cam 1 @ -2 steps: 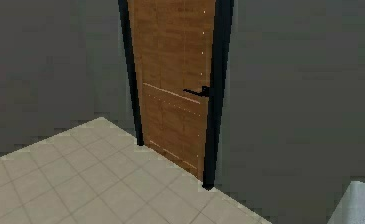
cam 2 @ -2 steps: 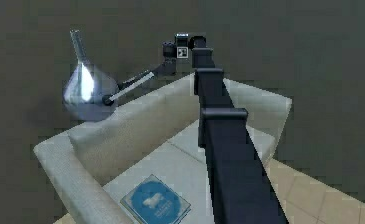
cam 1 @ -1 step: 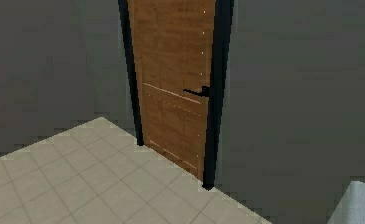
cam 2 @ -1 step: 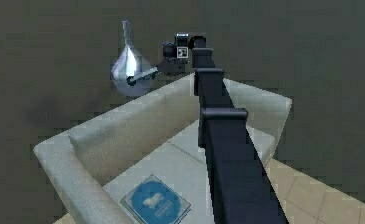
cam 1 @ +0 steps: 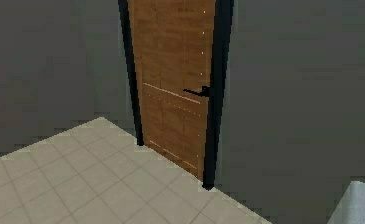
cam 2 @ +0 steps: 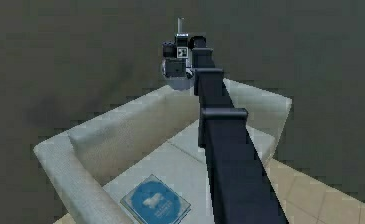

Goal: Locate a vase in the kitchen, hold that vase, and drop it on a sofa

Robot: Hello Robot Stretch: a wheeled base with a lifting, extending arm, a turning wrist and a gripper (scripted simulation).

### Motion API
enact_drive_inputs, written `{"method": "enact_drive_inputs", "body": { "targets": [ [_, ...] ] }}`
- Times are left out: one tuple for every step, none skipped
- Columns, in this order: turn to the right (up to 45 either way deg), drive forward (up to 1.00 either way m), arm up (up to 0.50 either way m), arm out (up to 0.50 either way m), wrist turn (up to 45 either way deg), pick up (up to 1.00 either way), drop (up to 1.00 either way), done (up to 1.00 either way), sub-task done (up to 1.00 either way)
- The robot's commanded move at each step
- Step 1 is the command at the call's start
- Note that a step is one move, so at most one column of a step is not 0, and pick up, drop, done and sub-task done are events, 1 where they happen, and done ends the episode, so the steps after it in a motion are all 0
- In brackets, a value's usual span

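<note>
On the arm side view I see the arm [cam 2: 230, 140] reaching out above a pale sofa [cam 2: 100, 135]. The gripper [cam 2: 176, 52] stands at its far end, in front of the dark wall. A small grey object [cam 2: 173, 70] hangs there, clear of the sofa back, so the gripper holds it; its shape is too small for me to name. A flat blue square thing [cam 2: 155, 200] lies on the seat. Ahead there is a wooden door [cam 1: 170, 70] with a black handle [cam 1: 198, 92] and a tiled floor [cam 1: 80, 175].
</note>
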Motion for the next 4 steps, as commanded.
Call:
{"method": "enact_drive_inputs", "body": {
  "targets": [
    [0.0,0.00,0.00,0.00,24.0,0.00,0.00,0.00,0.00],
    [0.0,0.00,-0.36,0.00,0.0,0.00,0.00,0.00,0.00],
    [0.0,0.00,-0.32,0.00,0.0,0.00,0.00,0.00,0.00],
    [0.0,0.00,0.00,0.00,0.0,0.00,1.00,0.00,0.00]
  ]
}}
